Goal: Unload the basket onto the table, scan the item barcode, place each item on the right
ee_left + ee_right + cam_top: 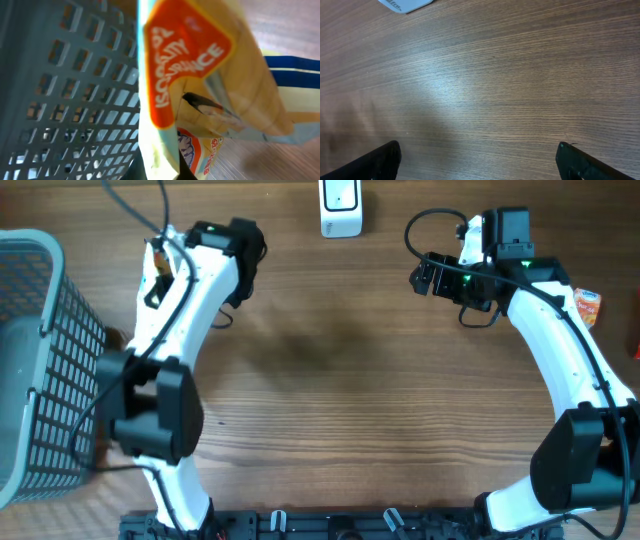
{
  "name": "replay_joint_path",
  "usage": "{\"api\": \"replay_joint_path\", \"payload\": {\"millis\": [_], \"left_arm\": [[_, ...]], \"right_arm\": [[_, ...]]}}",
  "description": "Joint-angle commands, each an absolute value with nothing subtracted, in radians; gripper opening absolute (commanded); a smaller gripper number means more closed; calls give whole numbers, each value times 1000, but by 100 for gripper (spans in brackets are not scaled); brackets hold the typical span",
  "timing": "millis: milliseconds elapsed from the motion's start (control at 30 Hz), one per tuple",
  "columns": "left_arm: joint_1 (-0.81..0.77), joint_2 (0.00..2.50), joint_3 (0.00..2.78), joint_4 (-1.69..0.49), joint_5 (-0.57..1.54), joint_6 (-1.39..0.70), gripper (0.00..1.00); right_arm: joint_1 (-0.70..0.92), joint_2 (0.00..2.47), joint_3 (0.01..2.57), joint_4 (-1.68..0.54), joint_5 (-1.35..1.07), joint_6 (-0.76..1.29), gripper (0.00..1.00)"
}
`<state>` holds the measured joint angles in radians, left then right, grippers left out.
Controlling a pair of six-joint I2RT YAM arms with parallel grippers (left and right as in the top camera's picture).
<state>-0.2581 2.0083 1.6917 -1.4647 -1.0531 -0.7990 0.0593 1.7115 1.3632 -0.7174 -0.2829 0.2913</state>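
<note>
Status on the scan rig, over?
Left gripper shut on snack packet, beside grey basket. Right gripper open, empty, over table. White scanner at far edge; nothing seen between.

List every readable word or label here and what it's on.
"QUALITY", "IS...RANCE": orange badge on the snack packet, creased, partly legible.
Print at that packet's bottom edge: blurred.
Mark on the white scanner: too small to read.
Print on the orange pack far right: too small.
</note>
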Motion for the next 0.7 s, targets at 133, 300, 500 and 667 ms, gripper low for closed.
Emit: {"api": "replay_joint_path", "payload": {"millis": [133, 300, 500, 667], "left_arm": [[-388, 2129, 1604, -1396, -964, -888, 4], [-528, 2175, 1556, -1396, -839, -906, 4], [-662, 2175, 1556, -1396, -646, -905, 44], [-677, 2164, 1578, -1490, -513, -899, 54]], "right_arm": [[59, 1725, 1366, -715, -270, 299, 100], [59, 1725, 1366, -715, -270, 298, 100], [59, 1725, 1366, -715, -270, 298, 100], [59, 1725, 1366, -715, -270, 299, 100]]}}
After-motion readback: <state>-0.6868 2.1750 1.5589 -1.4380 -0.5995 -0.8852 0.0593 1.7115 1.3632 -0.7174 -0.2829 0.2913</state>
